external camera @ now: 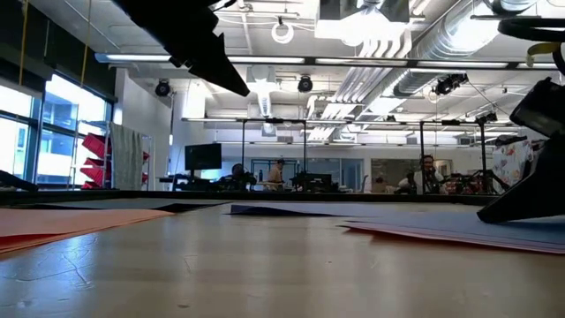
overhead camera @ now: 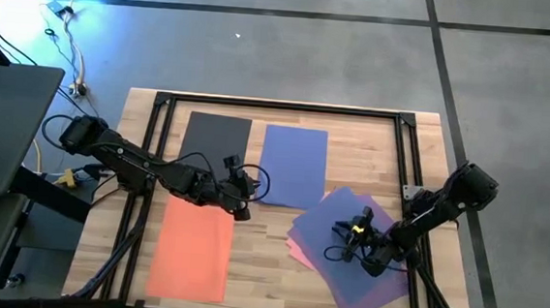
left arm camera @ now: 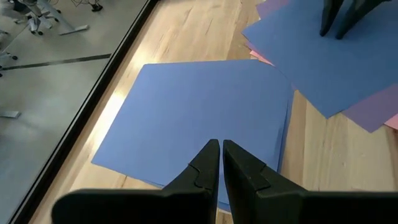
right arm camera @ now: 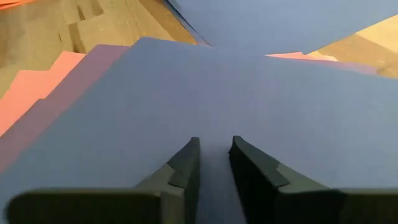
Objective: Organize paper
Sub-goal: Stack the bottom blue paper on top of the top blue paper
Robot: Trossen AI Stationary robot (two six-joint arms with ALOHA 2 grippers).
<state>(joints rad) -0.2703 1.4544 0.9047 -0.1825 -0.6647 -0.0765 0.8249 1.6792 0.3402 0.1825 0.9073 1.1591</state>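
Note:
Three sheets of paper lie flat and apart on the wooden table: dark grey (overhead camera: 218, 138) far left, blue (overhead camera: 292, 163) beside it, orange (overhead camera: 191, 250) near left. At the right lies a fanned stack with a blue-violet sheet (overhead camera: 364, 267) on top, then purple (left arm camera: 379, 106), then pink (overhead camera: 297, 251). My right gripper (right arm camera: 214, 146) is low over the stack's top sheet, its fingers a narrow gap apart. Between the dark grey, blue and orange sheets my left gripper (overhead camera: 243, 210) hangs above the table, shut and empty; its wrist view looks onto the blue sheet (left arm camera: 199, 112). My right gripper comes down slanting from the table's right side onto the face of the stack's top sheet (right arm camera: 211, 112), well in from its edges. In the low view its dark finger (external camera: 508, 208) reaches the paper. The sheet lies flat, with no fold raised between the fingers.
A black metal frame (overhead camera: 278, 106) runs along the table's far edge and down both sides. Bare wood shows in the middle between the orange sheet and the stack (overhead camera: 257, 269). Cables and equipment (overhead camera: 60, 173) sit off the left edge. People sit at desks far behind.

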